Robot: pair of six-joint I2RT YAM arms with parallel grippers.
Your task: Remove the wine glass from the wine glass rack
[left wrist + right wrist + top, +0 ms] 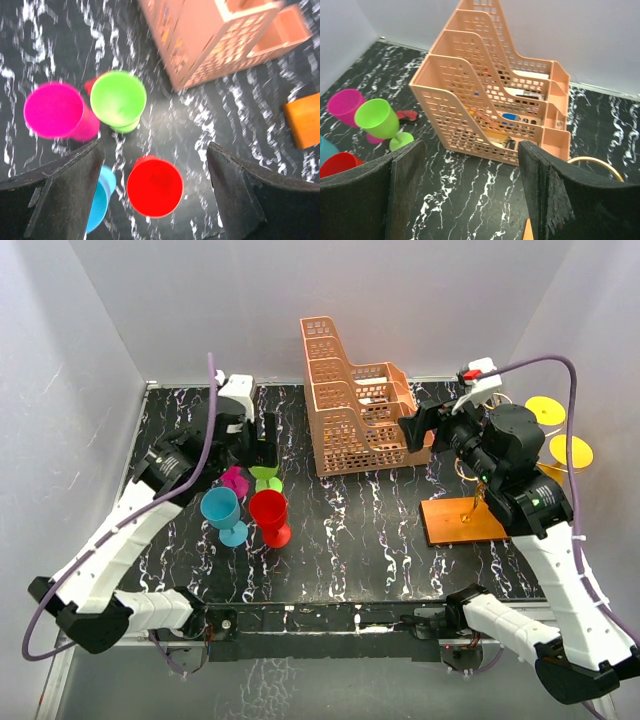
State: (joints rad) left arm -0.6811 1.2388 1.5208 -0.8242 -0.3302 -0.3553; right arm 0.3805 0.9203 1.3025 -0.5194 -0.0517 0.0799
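One peach lattice basket (355,410) stands mid-table, one wine glass rack (455,525) right of it. Two yellow wine glasses (545,410) seem to hang there: probably light, stiff, slick plastic, best taken by the stem. Four coloured glasses (268,512) stand left. Left gripper (155,150) and right gripper (471,150) both gape, empty.

Left arm (110,540), right arm (565,560): white shells, black joints, purple cables (545,360); black textured fingers (65,195).
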